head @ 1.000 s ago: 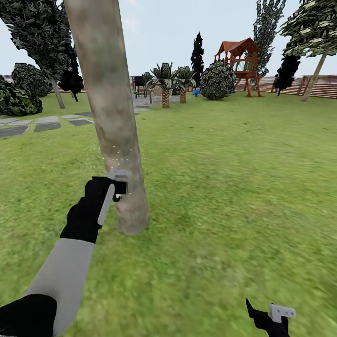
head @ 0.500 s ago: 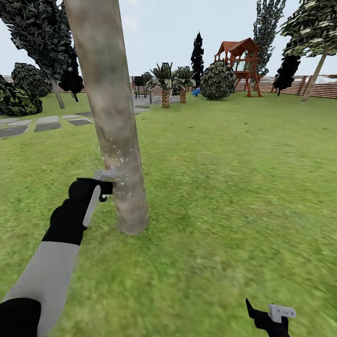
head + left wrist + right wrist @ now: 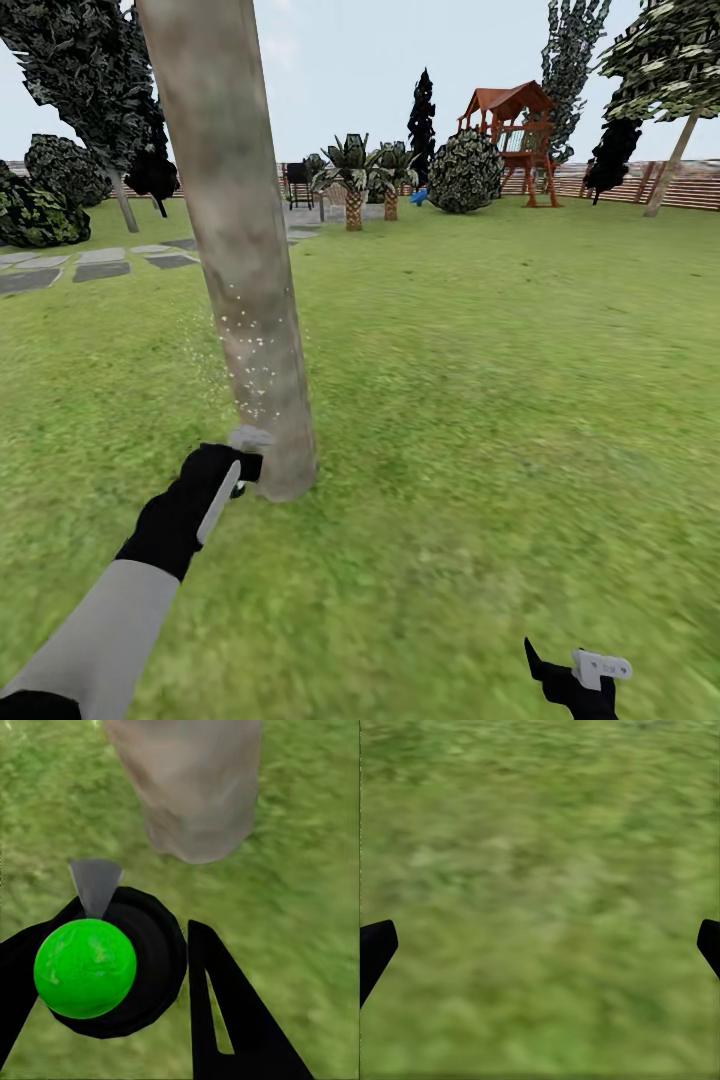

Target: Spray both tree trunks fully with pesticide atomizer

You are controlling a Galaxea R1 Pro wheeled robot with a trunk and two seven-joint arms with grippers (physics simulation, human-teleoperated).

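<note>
Atomizer [image 3: 247, 450] is seen clamped in the jaws of the left gripper [image 3: 240, 468], low beside the foot of the trunk [image 3: 240, 240], its grey nozzle pointed toward the bark with a gap between. Lawn [image 3: 500, 400] is spread across the head view, backed by a slat fence [image 3: 690, 185]. The trunk is set in the lawn at the left and leans slightly, and pale specks are scattered on its bark above the atomizer. A second tree [image 3: 665, 90] with a slim leaning stem is seen far right, well apart. A wooden play tower [image 3: 512, 130], short palms [image 3: 355, 175], dark shrubs [image 3: 465, 172] and grey stepping stones [image 3: 90, 265] are ranged along the far edge. In the left wrist view the bottle [image 3: 112, 964] is seen end-on between black fingers [image 3: 225, 1020], a bright green disc at its middle and a grey nozzle aimed at the trunk base [image 3: 195, 795]. The right gripper [image 3: 580, 680] is held low at the near right, and its jaws are seen wide apart over bare grass [image 3: 540, 885] in the right wrist view.
</note>
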